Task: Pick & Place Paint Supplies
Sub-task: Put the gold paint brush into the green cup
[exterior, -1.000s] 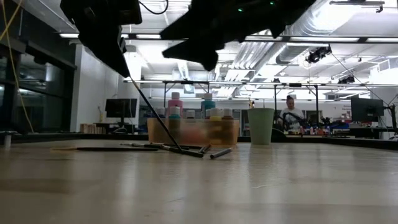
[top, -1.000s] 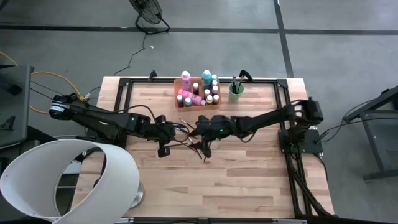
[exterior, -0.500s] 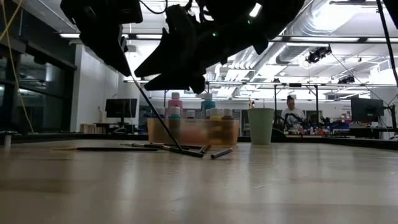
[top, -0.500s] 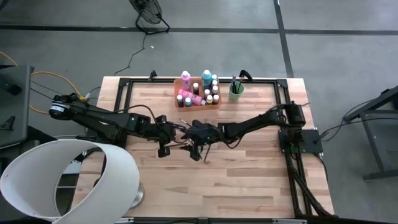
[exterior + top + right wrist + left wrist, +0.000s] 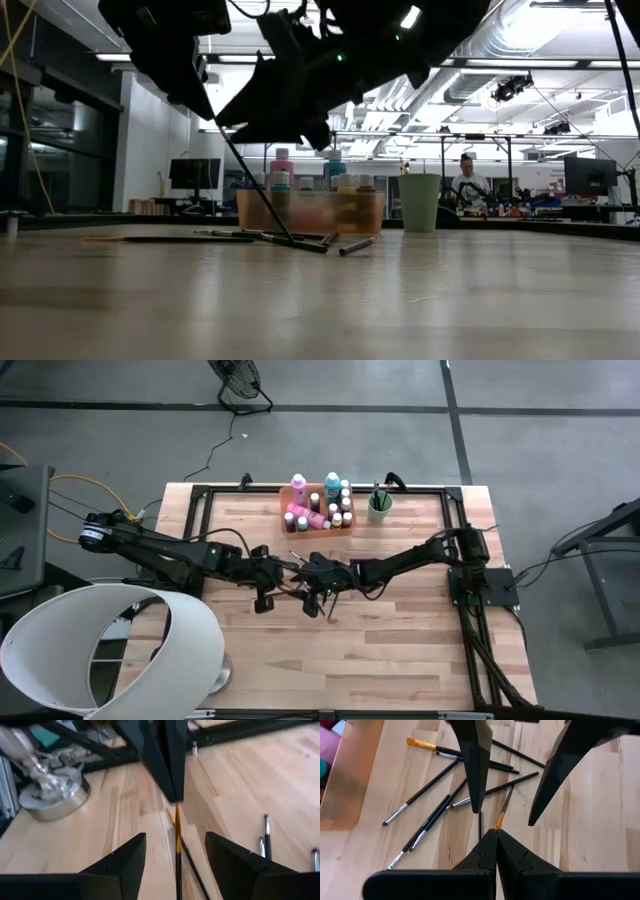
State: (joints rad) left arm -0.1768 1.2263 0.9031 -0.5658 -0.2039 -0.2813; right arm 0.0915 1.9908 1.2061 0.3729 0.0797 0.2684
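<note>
From my station I see grey concrete floor (image 5: 560,450) around the table (image 5: 400,650), crossed by dark seams. A fan (image 5: 238,382) stands beyond the far edge, a white lampshade (image 5: 100,645) at the near left corner. Across the room: ceiling ducts (image 5: 545,45), strip lights, monitors (image 5: 192,173), benches, a seated person (image 5: 467,178).

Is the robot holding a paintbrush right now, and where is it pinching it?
Yes. The left gripper pinches a paintbrush near its orange bristle end. The right gripper is open around it, holding nothing.
</note>
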